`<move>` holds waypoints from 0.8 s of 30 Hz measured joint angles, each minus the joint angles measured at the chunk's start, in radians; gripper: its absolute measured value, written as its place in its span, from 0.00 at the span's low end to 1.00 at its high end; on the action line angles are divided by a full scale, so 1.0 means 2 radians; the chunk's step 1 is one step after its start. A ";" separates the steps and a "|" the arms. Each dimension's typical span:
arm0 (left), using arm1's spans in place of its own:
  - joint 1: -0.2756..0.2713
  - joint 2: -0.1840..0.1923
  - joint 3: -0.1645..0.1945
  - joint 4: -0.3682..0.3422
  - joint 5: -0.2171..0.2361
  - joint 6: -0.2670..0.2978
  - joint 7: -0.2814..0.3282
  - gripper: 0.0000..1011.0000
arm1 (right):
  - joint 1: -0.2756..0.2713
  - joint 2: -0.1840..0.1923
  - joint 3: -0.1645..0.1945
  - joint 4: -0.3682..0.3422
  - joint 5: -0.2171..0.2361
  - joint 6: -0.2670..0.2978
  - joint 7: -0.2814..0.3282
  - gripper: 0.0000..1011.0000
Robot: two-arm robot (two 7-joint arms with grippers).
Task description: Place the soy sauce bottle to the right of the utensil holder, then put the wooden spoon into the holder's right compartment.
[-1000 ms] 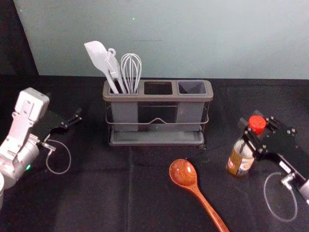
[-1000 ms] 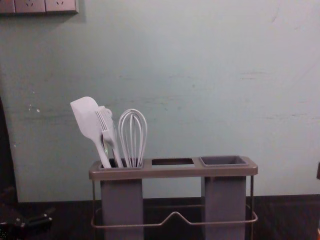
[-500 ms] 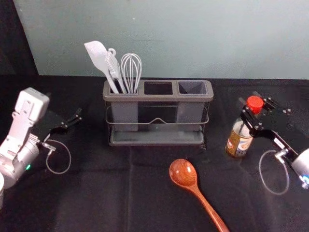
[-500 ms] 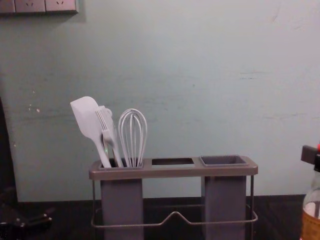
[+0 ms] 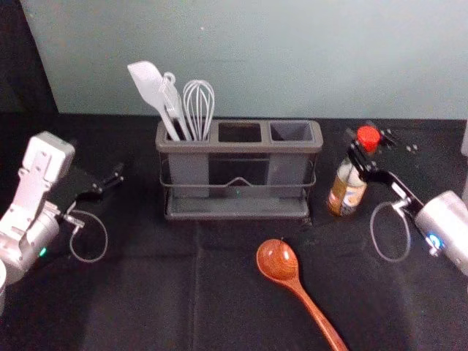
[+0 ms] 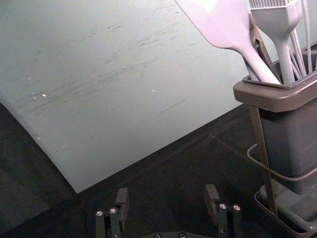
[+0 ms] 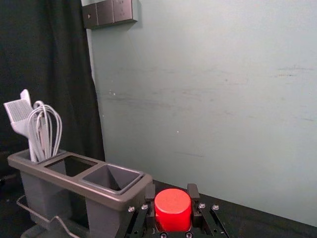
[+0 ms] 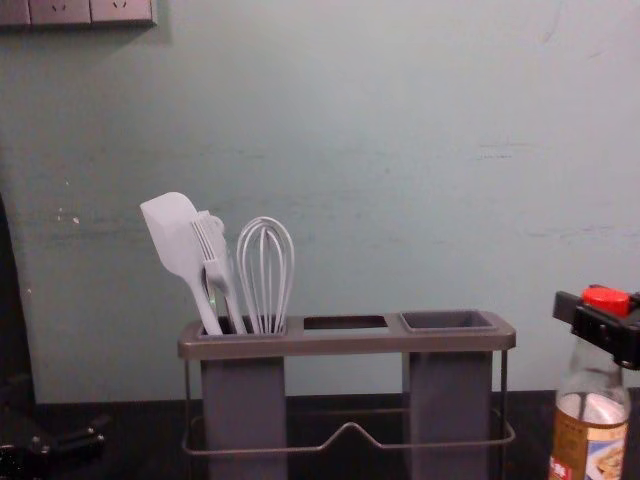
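My right gripper point(image 5: 363, 152) is shut on the neck of the soy sauce bottle point(image 5: 346, 191), just right of the utensil holder point(image 5: 238, 148). From the right wrist, the gripper point(image 7: 172, 210) has its fingers on both sides of the red cap point(image 7: 173, 208). The chest view has the bottle point(image 8: 590, 432) upright, a gap between it and the holder. The wooden spoon point(image 5: 278, 261) lies in front of the holder, bowl toward it. The holder's right compartment point(image 5: 291, 132) has nothing in it. My left gripper point(image 5: 111, 182) is parked at the left; its wrist view has this gripper point(image 6: 168, 204) open.
White utensils, a spatula point(image 5: 149, 84) and a whisk point(image 5: 198, 105) among them, stand in the holder's left compartment and rise above its rim. A pale green wall point(image 8: 360, 130) runs behind the black-covered table point(image 5: 146, 292).
My right gripper has carried the bottle away from the robot and leftward, closer to the holder; it has entered the chest view from the right. The left arm and spoon have stayed put.
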 joint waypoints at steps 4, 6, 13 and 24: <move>0.000 0.000 0.000 0.000 0.000 0.000 0.000 0.99 | 0.016 -0.012 -0.004 0.023 -0.001 -0.006 0.002 0.38; 0.000 0.000 0.000 0.000 0.000 0.000 0.000 0.99 | 0.032 -0.023 -0.007 0.045 -0.002 -0.011 0.003 0.38; 0.000 0.000 0.000 0.000 0.000 0.000 0.000 0.99 | 0.056 -0.040 -0.009 0.083 -0.004 -0.019 0.004 0.38; 0.000 0.000 0.000 0.000 0.000 0.000 0.000 0.99 | 0.066 -0.053 -0.006 0.103 0.001 -0.023 0.009 0.54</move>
